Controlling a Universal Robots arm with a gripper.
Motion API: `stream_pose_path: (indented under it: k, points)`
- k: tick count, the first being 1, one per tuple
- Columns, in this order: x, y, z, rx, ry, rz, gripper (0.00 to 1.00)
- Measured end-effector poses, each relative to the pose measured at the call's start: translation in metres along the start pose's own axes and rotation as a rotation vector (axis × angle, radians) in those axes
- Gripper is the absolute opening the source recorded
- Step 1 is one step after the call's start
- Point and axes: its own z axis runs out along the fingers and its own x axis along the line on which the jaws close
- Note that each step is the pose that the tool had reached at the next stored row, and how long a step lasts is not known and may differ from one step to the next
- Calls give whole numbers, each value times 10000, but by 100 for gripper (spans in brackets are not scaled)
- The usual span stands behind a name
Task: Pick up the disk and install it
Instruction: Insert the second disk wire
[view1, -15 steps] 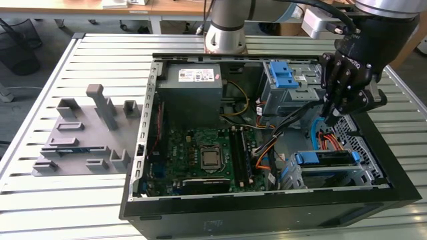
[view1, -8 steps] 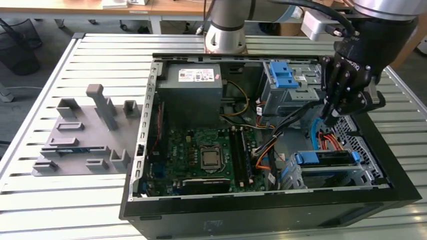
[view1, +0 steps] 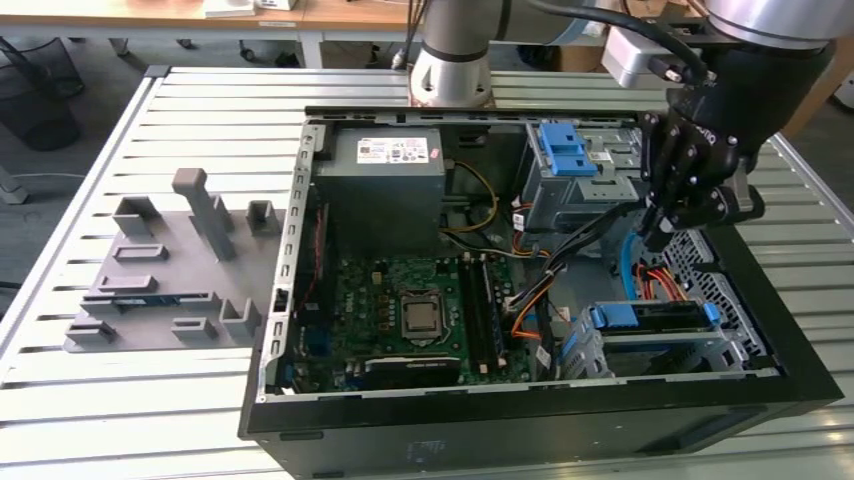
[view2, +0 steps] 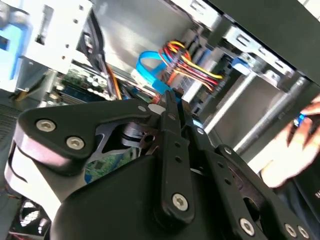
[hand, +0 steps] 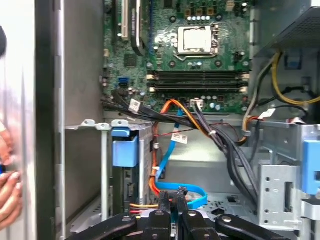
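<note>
Exterior view shows the disk (view1: 650, 319) seated in its bay; wrist views show the jaws (hand: 172, 197) closed on a blue cable.

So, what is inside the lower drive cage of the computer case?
In the lower drive cage sits the disk in its blue carrier. The cage walls cover the disk's lower part and any connectors.

The arm (view1: 454, 50) is a silver-grey tube with black cables along it. Its gripper (view1: 663, 228) is black, built of jointed links fastened with silver screws (view2: 75, 143), above the computer case (view1: 747, 395).
</note>
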Motion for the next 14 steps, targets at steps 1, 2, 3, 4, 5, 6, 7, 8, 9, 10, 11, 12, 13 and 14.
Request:
stream_pose_path:
  k: [1,2,3,4,5,6,7,8,9,10,11,12,13,14]
  points:
    - [6,0,3,7,-88,3,16]
    - [14,0,6,17,-120,5,16]
    - [27,1,10,33,-126,6,16]
    - [49,4,15,52,-129,8,16]
    - [73,8,21,74,-129,9,16]
    - [97,12,28,94,-130,10,16]
    - [124,18,38,115,-135,12,16]
    - [145,23,47,132,-141,14,16]
    - [170,28,59,148,-151,15,16]
    - [192,34,68,163,-161,16,16]
    - [209,38,78,174,-173,17,16]
    - [216,41,86,182,-192,18,16]
    - [216,41,89,184,-204,19,16]
    - [216,41,90,184,-208,18,16]
